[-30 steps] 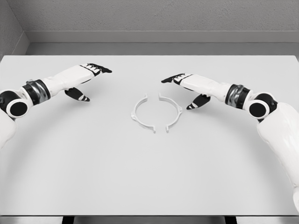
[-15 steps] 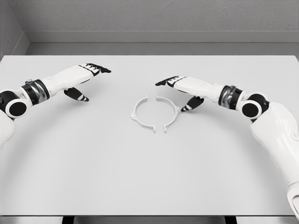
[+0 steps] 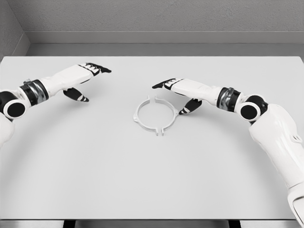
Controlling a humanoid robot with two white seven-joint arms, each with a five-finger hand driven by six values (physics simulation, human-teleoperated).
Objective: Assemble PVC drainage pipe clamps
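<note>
Two white half-ring clamp pieces lie on the white table [image 3: 152, 180] near its middle. The left half [image 3: 141, 115] and the right half [image 3: 170, 114] almost meet, forming a near-closed ring with small gaps at top and bottom. My right hand [image 3: 173, 90] is open, its thumb touching the outer side of the right half, fingers stretched out above the ring's top right. My left hand [image 3: 88, 78] hovers open over the table well to the left of the ring, holding nothing.
A grey wall [image 3: 152, 19] runs behind the table's far edge. Nothing else lies on the tabletop.
My right hand has slid left, pushing the right clamp half toward the left half so the gap narrowed. My left hand drifted slightly left.
</note>
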